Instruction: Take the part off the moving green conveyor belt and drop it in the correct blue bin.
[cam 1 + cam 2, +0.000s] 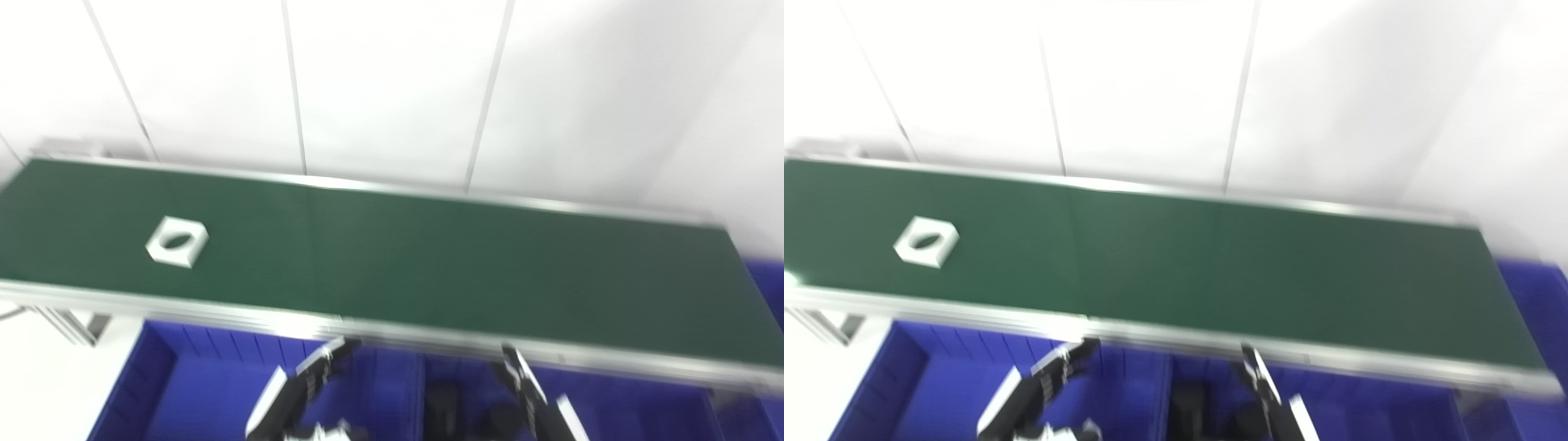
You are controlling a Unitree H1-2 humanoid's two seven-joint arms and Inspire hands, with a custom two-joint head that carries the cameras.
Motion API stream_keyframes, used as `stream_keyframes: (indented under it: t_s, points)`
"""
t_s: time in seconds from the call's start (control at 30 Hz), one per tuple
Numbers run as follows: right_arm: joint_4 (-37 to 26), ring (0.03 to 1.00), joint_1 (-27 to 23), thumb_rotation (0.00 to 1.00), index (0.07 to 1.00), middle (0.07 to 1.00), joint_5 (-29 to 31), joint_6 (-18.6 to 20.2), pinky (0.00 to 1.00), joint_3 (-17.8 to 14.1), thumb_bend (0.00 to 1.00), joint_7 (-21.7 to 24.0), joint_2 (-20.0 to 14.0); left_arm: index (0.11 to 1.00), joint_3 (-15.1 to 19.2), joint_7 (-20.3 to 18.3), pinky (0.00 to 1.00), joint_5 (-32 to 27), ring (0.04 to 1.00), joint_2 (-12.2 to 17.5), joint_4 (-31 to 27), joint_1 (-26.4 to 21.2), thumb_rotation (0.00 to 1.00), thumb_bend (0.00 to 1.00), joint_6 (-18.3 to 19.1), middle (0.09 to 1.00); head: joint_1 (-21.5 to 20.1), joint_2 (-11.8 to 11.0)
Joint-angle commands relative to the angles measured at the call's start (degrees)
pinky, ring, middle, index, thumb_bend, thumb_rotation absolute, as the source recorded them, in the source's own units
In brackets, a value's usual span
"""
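Observation:
A white square part with a round hole (177,241) lies flat on the green conveyor belt (429,269), toward its left end. Both hands hang low in front of the belt, over the blue bins, far from the part. My left hand (306,392) has its fingers stretched out and apart, holding nothing. My right hand (527,392) also shows fingers pointing up toward the belt's edge with nothing in them. The picture is blurred, and the lower parts of both hands are cut off at the bottom edge.
Blue bins (184,380) sit side by side below the belt's near edge, and another blue bin (765,288) lies past its right end. A white panelled wall (392,86) stands behind the belt. A metal frame leg (73,324) is at the lower left.

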Motion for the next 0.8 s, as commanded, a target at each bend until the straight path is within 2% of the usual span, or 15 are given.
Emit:
stream_keyframes:
  t_s: [0.0,0.2,0.3,0.43,0.53,0.67,0.77]
  points:
    - [-0.05,0.940,-0.81,0.35,1.000,0.921,0.96,-4.67,0.97,-0.43,0.84,0.00,-0.43,0.850,0.13,0.54,0.85,-1.00,0.904,-0.70,-0.63,-1.38,0.38,0.92,-3.71,0.906,0.65,-0.47]
    - [2.41,0.939,-1.71,0.35,1.000,0.921,1.88,-6.09,0.96,-0.62,0.84,0.01,-0.57,0.845,1.01,0.67,0.82,-1.96,0.893,-0.71,-0.86,-2.75,0.35,0.92,-5.94,0.899,2.96,-1.99]
    - [2.81,0.931,-2.11,0.36,1.000,0.913,1.07,-5.93,0.96,-0.44,0.85,-0.24,-0.41,0.847,1.93,0.54,0.81,-2.24,0.882,0.04,-2.61,-3.80,0.37,0.91,-6.32,0.892,3.50,-2.37]
    - [3.35,0.929,-2.72,0.34,1.000,0.913,0.74,-5.96,0.96,-0.10,0.84,-0.28,-0.12,0.841,3.97,0.29,0.81,-2.68,0.871,1.62,-6.44,-5.60,0.40,0.93,-4.06,0.877,4.25,-2.88]
    - [4.07,0.928,-3.19,0.34,1.000,0.914,0.68,-6.36,0.95,0.05,0.83,-0.41,0.13,0.867,5.98,0.04,0.83,-2.92,0.893,3.81,-8.37,-8.24,0.41,0.91,-3.71,0.901,4.92,-3.44]
    - [4.89,0.928,-3.75,0.35,1.000,0.912,0.83,-6.58,0.94,0.04,0.84,-0.56,0.46,0.895,8.80,0.69,0.89,-1.74,0.927,6.16,-11.22,-11.88,0.43,0.90,-0.18,0.927,5.42,-3.77]
    - [5.43,0.928,-4.11,0.35,1.000,0.911,0.75,-7.22,0.95,-0.06,0.83,-0.74,0.60,0.910,10.66,0.56,0.91,-0.20,0.940,8.22,-14.12,-14.68,0.43,0.89,4.55,0.935,5.12,-3.87]
